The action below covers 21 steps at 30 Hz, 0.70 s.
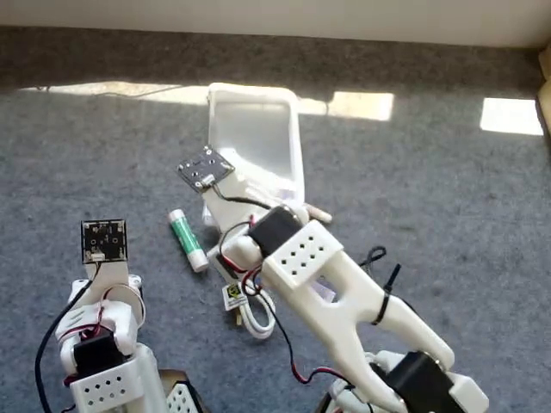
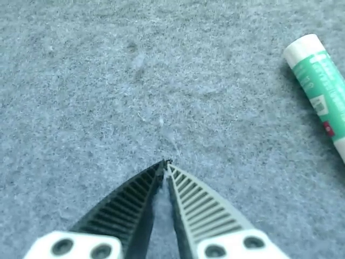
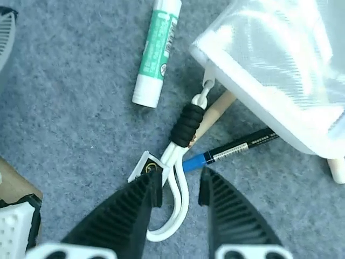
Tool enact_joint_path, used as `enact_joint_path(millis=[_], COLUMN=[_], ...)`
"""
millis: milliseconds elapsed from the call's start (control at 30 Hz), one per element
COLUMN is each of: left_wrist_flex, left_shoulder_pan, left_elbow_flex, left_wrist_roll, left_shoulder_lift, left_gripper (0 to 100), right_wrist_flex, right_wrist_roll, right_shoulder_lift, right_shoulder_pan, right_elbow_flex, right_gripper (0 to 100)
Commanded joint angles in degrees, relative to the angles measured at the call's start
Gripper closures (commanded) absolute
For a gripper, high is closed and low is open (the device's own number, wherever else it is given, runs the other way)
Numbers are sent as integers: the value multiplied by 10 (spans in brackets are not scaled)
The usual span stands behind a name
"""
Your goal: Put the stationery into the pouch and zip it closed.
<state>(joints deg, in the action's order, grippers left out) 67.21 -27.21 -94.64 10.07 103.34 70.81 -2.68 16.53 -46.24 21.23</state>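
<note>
A white mesh pouch (image 1: 255,138) (image 3: 280,70) lies on the grey carpet at the back centre. A green and white glue stick (image 1: 188,240) (image 2: 322,89) (image 3: 157,51) lies to its front left. A blue and black pen (image 3: 232,150) and a wooden pencil (image 3: 214,115) poke out from under the pouch's near edge. The pouch's white zip cord (image 3: 178,178) (image 1: 256,320), with a black bead (image 3: 188,124) and a tag (image 3: 145,168), lies on the carpet below my open right gripper (image 3: 179,182). My left gripper (image 2: 165,164) is shut on nothing, low over bare carpet left of the glue stick.
The right arm (image 1: 344,292) stretches from the front right across the middle and covers part of the pouch's near edge. The left arm (image 1: 102,344) stands at the front left. A brown cardboard edge (image 3: 13,189) lies near the arms' bases.
</note>
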Motion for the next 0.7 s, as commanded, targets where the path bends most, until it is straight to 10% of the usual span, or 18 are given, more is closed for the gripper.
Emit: enact_joint_path(millis=[0,667], left_wrist_flex=[-11,-11], left_shoulder_pan=[-7,-7], left_elbow_flex=[7,6], left_wrist_roll=[-3,-3], left_shoulder_lift=[7,7], left_gripper=[993,993], right_wrist_flex=[-15,-118], right_wrist_roll=[7,6], right_shoulder_lift=[-28,-209], right_shoulder_pan=[-17,-7], right_elbow_flex=[-62,-73], right_gripper=[865,865])
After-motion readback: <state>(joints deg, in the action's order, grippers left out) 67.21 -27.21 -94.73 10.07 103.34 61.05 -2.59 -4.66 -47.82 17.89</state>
